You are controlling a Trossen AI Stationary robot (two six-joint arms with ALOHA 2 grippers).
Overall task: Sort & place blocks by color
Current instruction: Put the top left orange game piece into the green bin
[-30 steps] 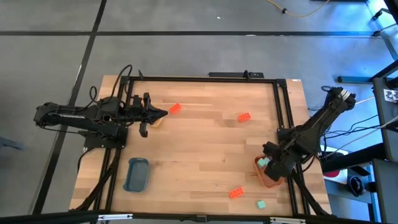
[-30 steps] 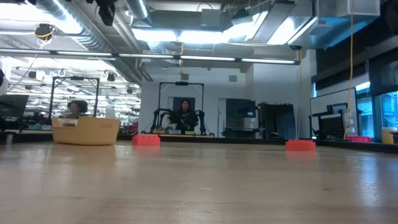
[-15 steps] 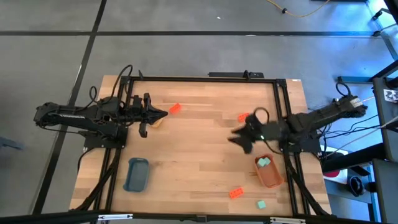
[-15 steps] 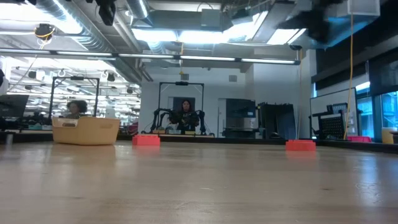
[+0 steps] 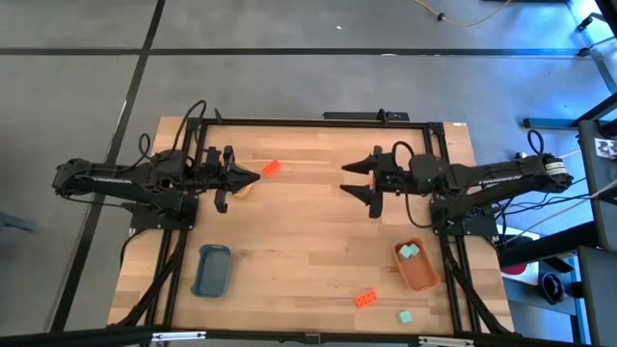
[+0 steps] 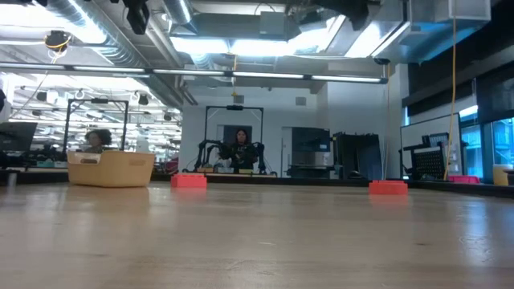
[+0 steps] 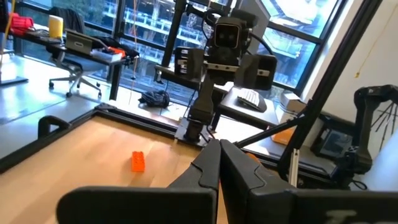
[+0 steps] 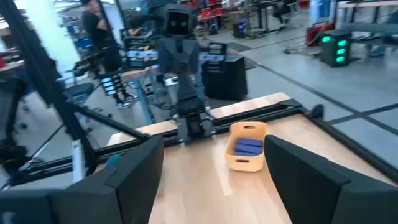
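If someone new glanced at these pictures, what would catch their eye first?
Probably the right gripper, jaws spread wide and empty above the table's middle. Facing it from the left edge is the shut left gripper, beside an orange-red block. Near the right front corner, an orange tray holds a mint-teal block.

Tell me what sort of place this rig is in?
Most likely a robotics lab or workshop. Another robot rig stands across the room in the low view, open ducts and strip lights run overhead, and the left wrist view shows desks with office chairs.
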